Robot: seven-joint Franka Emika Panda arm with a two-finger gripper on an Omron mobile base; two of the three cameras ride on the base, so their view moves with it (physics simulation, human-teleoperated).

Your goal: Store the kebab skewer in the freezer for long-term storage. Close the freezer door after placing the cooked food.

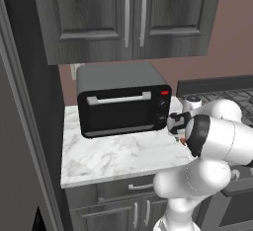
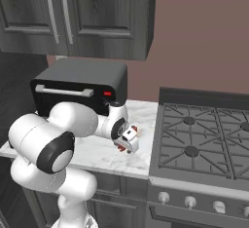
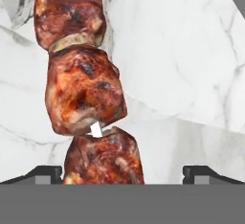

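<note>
Hovering with tips spread apart, the claw (image 3: 122, 173) straddled the reddish-brown kebab skewer (image 3: 83, 89) on the white marble surface (image 3: 191, 50), frame centre-left.

We see a white marble counter (image 1: 113, 158) with a black toaster oven (image 1: 123, 104) on it, dark grey wall cabinets (image 1: 128, 13) above and drawers (image 1: 131, 188) below. A reddish-brown wall (image 2: 204, 47) runs behind, and a gas stove (image 2: 204, 142) sits just beside the counter.
</note>
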